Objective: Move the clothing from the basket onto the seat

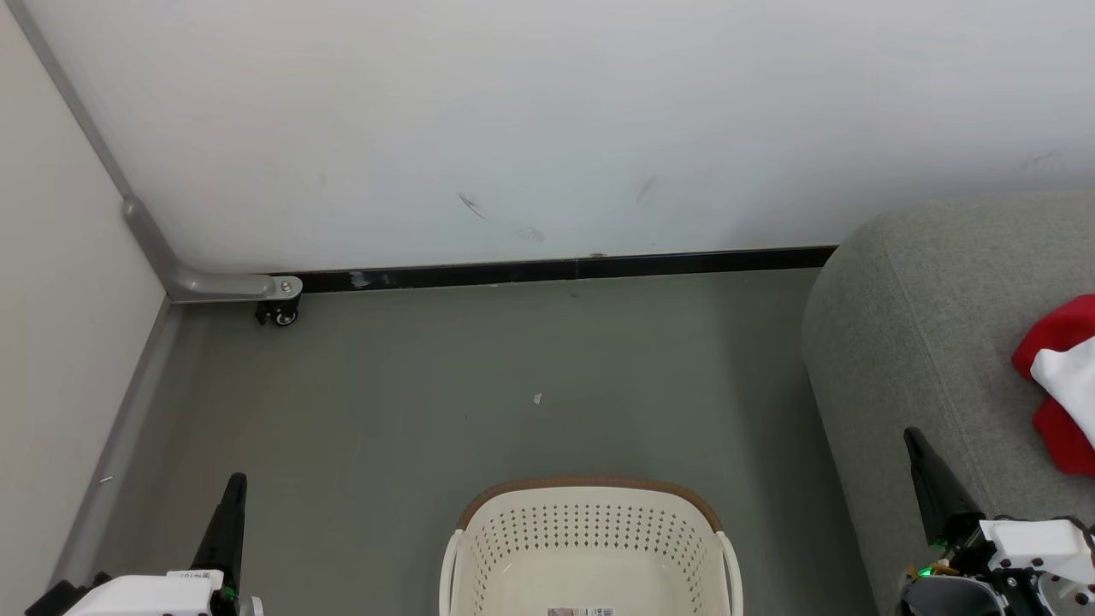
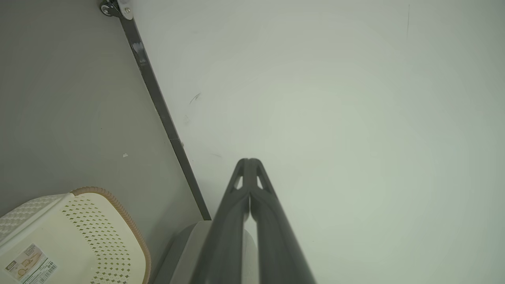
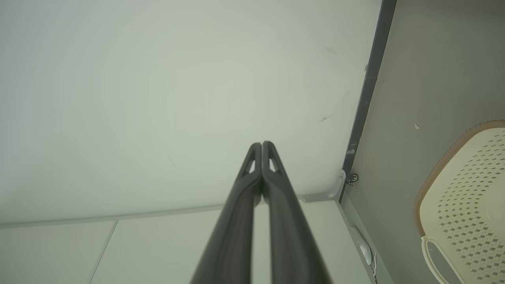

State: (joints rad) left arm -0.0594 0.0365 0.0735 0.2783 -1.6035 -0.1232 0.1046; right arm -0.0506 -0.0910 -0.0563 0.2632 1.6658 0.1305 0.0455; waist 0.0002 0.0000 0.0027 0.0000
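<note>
The cream-white basket (image 1: 590, 547) with its tan-brown rim stands on the floor at the bottom centre; its inside shows a small label and no garment. It also appears in the left wrist view (image 2: 79, 236) and the right wrist view (image 3: 465, 197). Red and white clothing (image 1: 1061, 385) lies on the grey sofa seat (image 1: 932, 342) at the right edge. My left gripper (image 1: 233, 488) is at the lower left, shut and holding nothing (image 2: 248, 161). Over the sofa's front edge, my right gripper (image 1: 915, 441) is shut and holds nothing (image 3: 262, 144).
A white wall with a black baseboard (image 1: 556, 269) runs behind the grey floor (image 1: 428, 402). A grey frame leg on a small caster (image 1: 278, 312) sits in the left corner beside a cream panel (image 1: 60, 299). A tiny white scrap (image 1: 537, 398) lies on the floor.
</note>
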